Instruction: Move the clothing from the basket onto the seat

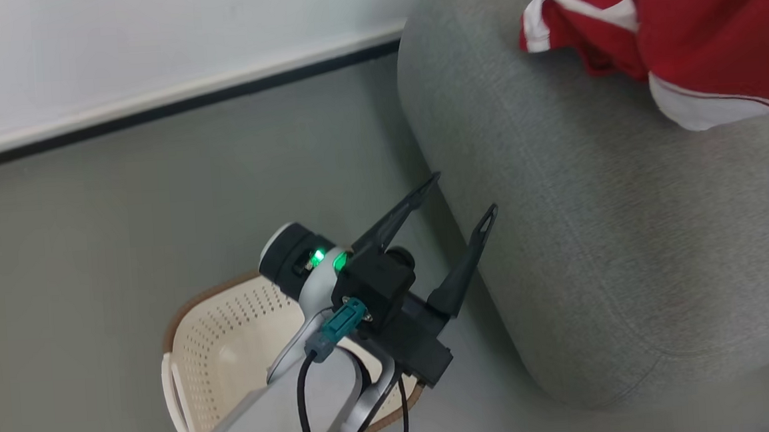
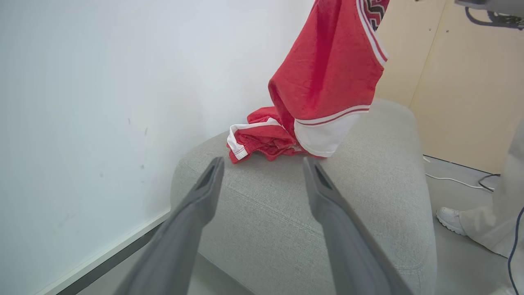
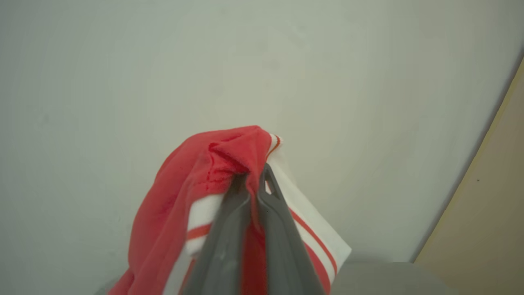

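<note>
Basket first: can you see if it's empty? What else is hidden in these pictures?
- Basket, head view: the left arm covers its bottom, so empty or not is unclear.
- Hanging red garment, left wrist view: the top edge cuts off its dark-and-white pattern.
- Person, left wrist view: the right edge cuts off everything above the lower leg.

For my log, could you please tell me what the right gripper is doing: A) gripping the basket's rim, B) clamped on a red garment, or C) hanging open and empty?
B: in the right wrist view the right gripper has its fingers pressed together on the red garment.
</note>
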